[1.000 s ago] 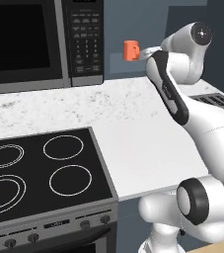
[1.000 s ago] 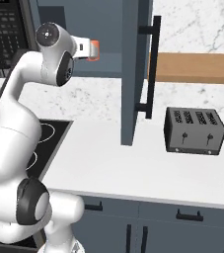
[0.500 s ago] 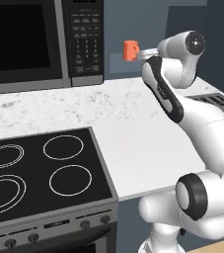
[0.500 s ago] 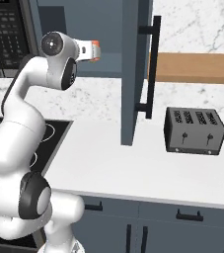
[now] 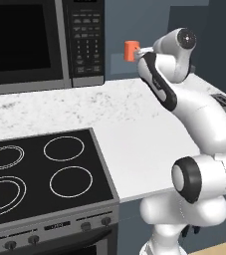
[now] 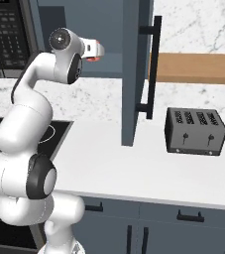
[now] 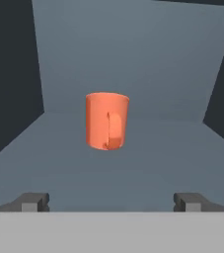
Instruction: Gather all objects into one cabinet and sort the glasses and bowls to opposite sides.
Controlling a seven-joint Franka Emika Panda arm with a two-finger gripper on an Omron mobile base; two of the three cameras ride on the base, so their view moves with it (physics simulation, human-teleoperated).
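An orange cup (image 7: 107, 121) with a small handle stands upright on the cabinet's grey-blue shelf (image 7: 44, 153), straight ahead of my gripper (image 7: 111, 200). The two fingertips (image 7: 34, 200) are spread wide and short of the cup, touching nothing. From the left base the cup (image 5: 130, 51) shows just past my gripper (image 5: 140, 51) inside the cabinet (image 5: 134, 25). From the right base my gripper (image 6: 97, 49) reaches into the cabinet (image 6: 109, 30) beside its open door (image 6: 135, 69), where a sliver of the cup (image 6: 99, 55) shows. The bowl and the other glasses are out of view.
The door's long black bar handle (image 6: 153, 64) juts toward the counter. A dark toaster (image 6: 196, 131) sits on the white counter (image 6: 114, 158) to the right. A microwave (image 5: 40, 42) hangs left of the cabinet above the stovetop (image 5: 40, 174).
My arm has shifted slightly at the cabinet opening. The jaws stay spread wide and the orange cup has not moved.
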